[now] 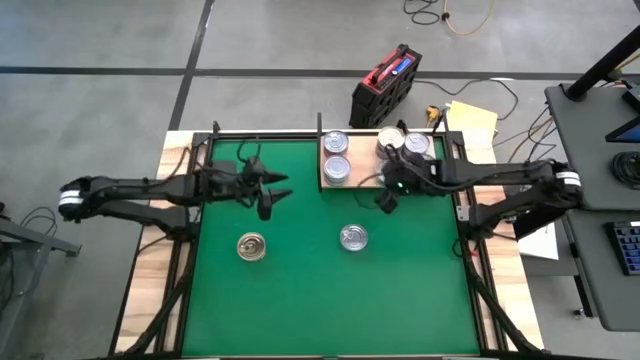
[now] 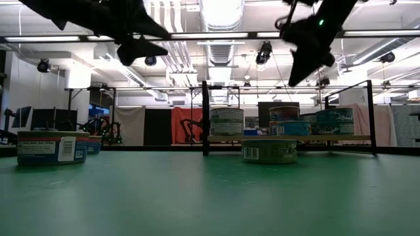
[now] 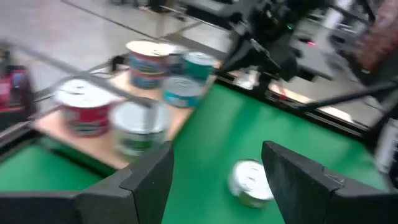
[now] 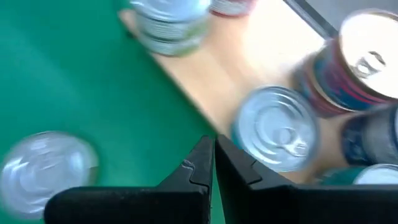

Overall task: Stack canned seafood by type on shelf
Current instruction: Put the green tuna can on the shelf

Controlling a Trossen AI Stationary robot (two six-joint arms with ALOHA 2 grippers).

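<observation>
Left gripper (image 1: 272,197) hangs over the green mat (image 1: 300,300) near its left side, fingers spread, nothing between them. Gold-lidded can (image 1: 251,246) sits on the mat just in front of it, well clear of the mat edges. Silver-lidded can (image 1: 353,237) lies mid-mat, apart from the gold one, open mat all around. Wooden shelf (image 1: 362,170) at the mat's back edge carries stacked cans (image 1: 337,156) on its left and more cans (image 1: 405,143) on its right. Right gripper (image 1: 385,201) is raised at the shelf's front edge, fingers closed, empty.
</observation>
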